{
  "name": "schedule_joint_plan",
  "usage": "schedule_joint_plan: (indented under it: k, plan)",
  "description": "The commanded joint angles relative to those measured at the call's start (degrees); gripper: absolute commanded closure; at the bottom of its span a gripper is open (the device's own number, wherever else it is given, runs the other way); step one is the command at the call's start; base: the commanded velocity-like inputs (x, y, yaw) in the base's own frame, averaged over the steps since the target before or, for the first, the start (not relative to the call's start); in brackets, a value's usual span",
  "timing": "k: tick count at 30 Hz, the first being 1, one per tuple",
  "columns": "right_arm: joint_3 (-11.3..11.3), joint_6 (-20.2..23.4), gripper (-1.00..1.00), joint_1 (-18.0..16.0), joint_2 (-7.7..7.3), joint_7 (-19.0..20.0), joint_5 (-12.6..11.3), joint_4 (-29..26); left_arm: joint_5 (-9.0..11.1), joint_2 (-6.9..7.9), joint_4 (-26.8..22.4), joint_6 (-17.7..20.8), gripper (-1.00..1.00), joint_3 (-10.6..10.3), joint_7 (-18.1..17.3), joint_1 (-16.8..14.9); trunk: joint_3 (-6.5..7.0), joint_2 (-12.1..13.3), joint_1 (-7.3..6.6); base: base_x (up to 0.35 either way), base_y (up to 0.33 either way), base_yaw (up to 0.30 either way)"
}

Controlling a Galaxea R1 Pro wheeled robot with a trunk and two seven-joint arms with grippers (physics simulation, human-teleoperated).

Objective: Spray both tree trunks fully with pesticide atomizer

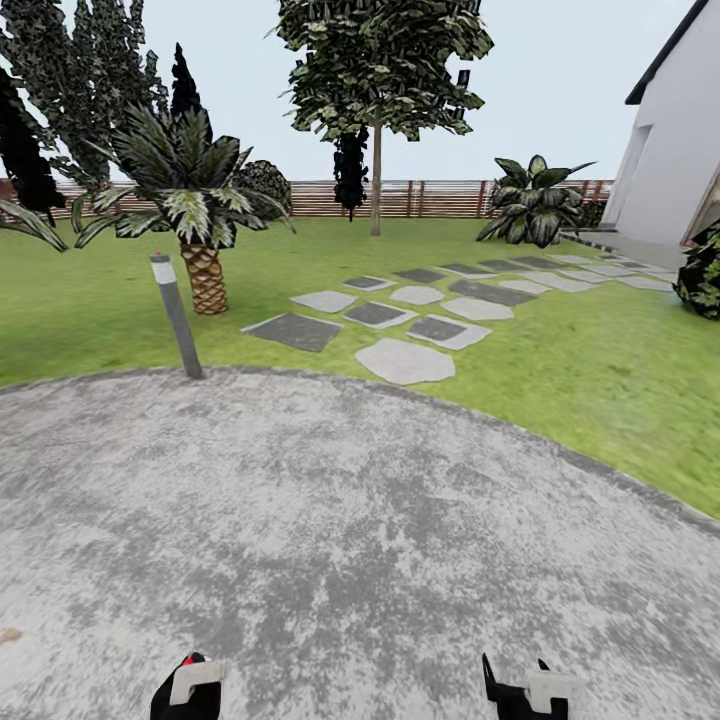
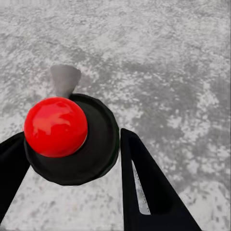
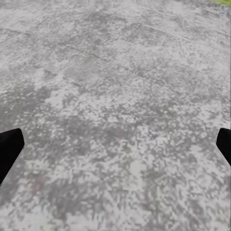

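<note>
The left hand [image 2: 72,159] is closed around the pesticide atomizer [image 2: 57,127], red cap up, over grey paving [image 1: 350,520]; the right hand [image 3: 115,144] hangs wide and empty; the pale-trunked tree [image 1: 376,180] stands well ahead across the lawn [image 1: 600,370], slightly right of centre.

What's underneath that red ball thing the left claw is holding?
Under the red ball sits a black round body, with a grey nozzle poking out behind. Grey paving lies below; the body's underside is hidden.
</note>
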Motion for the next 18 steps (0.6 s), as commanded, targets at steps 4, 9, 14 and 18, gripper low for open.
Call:
schedule_joint_plan:
  k: [4, 9, 14, 18]
  plan:
    - [0.0, 0.0, -1.00, 0.0, 0.00, 0.0, 0.0, 0.0, 0.0, -0.04, 0.0, 0.0, 1.00, 0.0, 0.0, 0.0, 0.00, 0.0, 0.00, 0.339, 0.000, 0.000]
    - [0.0, 0.0, -1.00, 0.0, -0.03, 0.0, 0.0, 0.0, 0.0, -0.07, 0.1, 0.0, 1.00, 0.0, 0.0, 0.0, 0.00, 0.0, 0.00, 0.339, 0.000, 0.000]
    - [0.0, 0.0, -1.00, 0.0, -0.08, 0.0, 0.0, 0.0, -0.1, -0.10, 0.3, 0.0, 1.00, -0.1, 0.0, 0.0, 0.00, 0.0, 0.00, 0.339, 0.000, 0.000]
    - [0.0, 0.0, -1.00, 0.0, -0.09, 0.0, 0.0, 0.0, 0.0, -0.11, 0.4, 0.0, 1.00, 0.0, 0.0, 0.0, 0.00, 0.0, 0.00, 0.339, 0.000, 0.000]
